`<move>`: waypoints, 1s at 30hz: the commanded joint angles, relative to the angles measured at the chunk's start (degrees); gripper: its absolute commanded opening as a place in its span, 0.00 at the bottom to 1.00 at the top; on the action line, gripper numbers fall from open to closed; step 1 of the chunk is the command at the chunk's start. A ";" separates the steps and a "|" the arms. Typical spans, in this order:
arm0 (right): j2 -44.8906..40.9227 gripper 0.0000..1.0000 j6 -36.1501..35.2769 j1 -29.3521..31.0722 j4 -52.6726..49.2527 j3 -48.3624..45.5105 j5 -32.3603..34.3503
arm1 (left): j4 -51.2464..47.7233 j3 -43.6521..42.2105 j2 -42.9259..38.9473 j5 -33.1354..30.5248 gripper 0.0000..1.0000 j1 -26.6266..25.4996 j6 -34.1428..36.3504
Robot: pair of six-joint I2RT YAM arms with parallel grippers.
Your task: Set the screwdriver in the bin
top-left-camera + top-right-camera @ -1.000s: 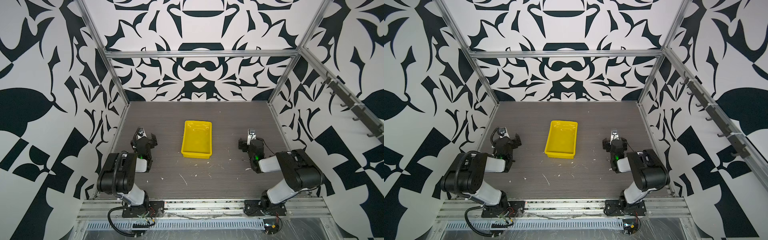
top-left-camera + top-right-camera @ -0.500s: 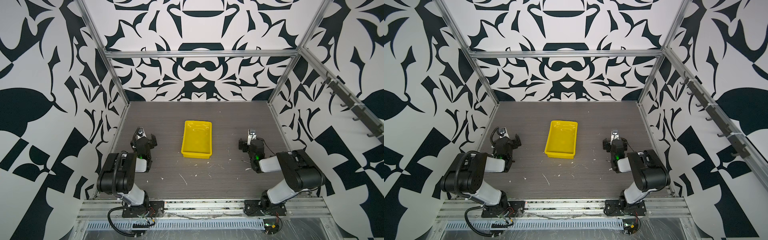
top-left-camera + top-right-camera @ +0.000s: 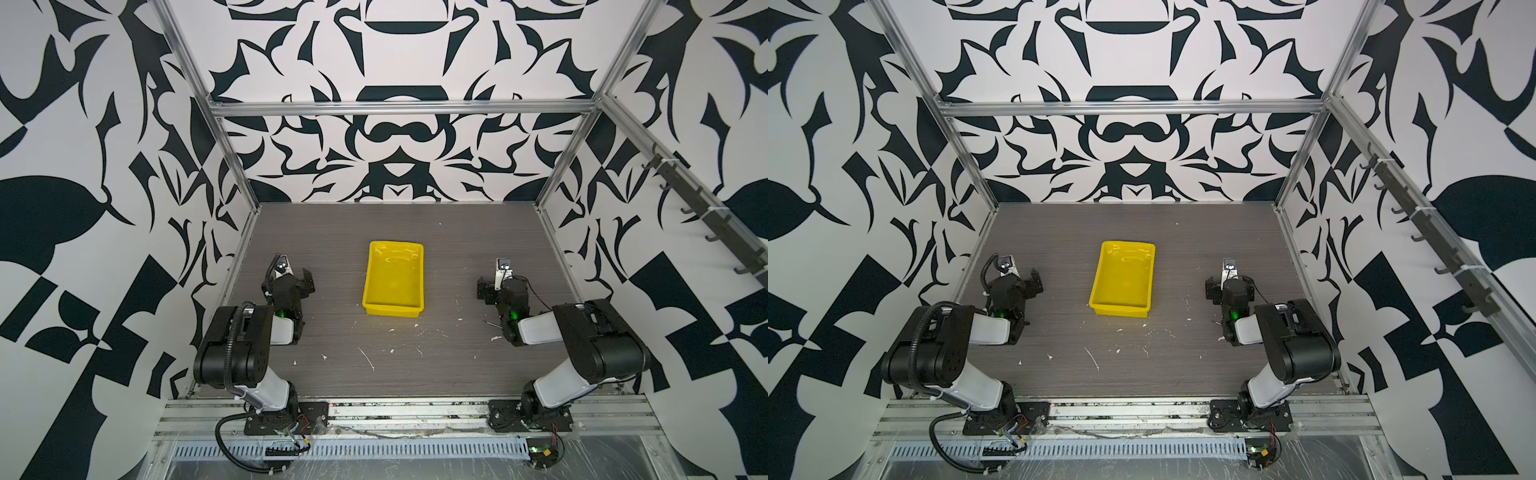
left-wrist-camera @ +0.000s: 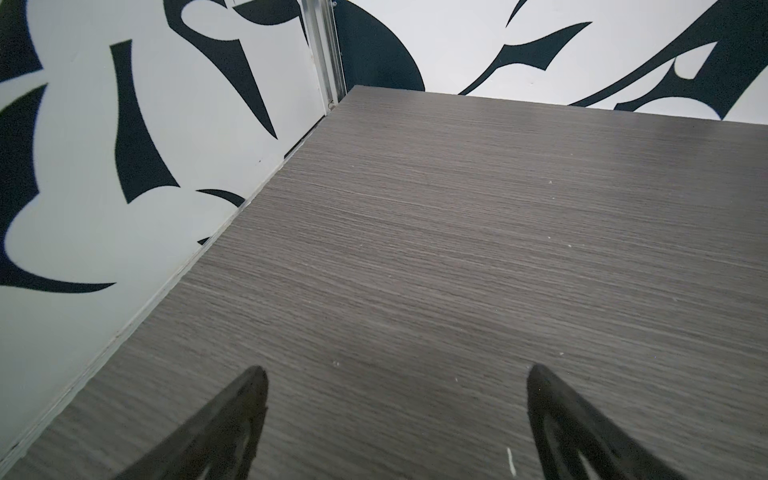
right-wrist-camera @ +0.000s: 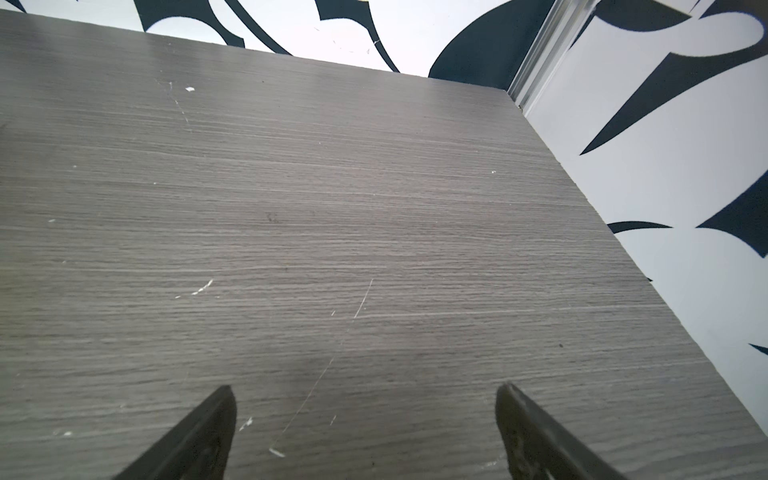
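Left pincer (image 4: 397,388): jaws spread, gripping nothing, low over the desk (image 3: 415,357). Centre: yellow bin (image 3: 394,308) on the desk, well apart from both arms. Right pincer (image 5: 365,401): likewise agape and unladen. The screwdriver's place cannot be told.

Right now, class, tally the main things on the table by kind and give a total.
Yellow bin: 1
Robot arm: 2
Screwdriver clearly in view: 0
Total: 3
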 commanded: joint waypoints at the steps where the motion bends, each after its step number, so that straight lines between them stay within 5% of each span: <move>1: -1.68 1.00 0.24 -0.13 1.91 0.94 -0.09 | 0.57 0.67 -0.86 0.12 1.00 0.29 -0.62; 8: -2.33 1.00 0.83 0.55 4.58 -0.82 2.45 | -3.71 1.09 -5.73 1.03 1.00 -0.37 0.66; 11: -1.16 1.00 0.56 0.91 4.54 0.06 4.17 | -20.45 4.64 -15.22 0.64 1.00 -3.34 3.79; 15: -1.87 1.00 0.68 1.03 6.18 -1.43 3.85 | -51.00 16.93 -23.80 3.21 1.00 -4.36 -5.35; 19: -0.67 1.00 1.27 1.24 7.16 -0.79 6.84 | -69.17 20.49 -25.95 8.75 1.00 -7.24 -14.75; 21: -1.79 1.00 1.14 1.23 2.94 0.31 6.42 | -71.14 20.40 -25.60 13.66 1.00 -7.18 -16.66; 24: -3.13 1.00 1.44 1.66 11.10 -4.36 7.46 | -71.46 21.47 -25.20 22.57 1.00 -7.18 -14.42; 30: -10.03 1.00 1.58 3.06 13.54 -8.71 12.18 | -73.18 21.29 -26.67 21.36 1.00 -7.18 -15.95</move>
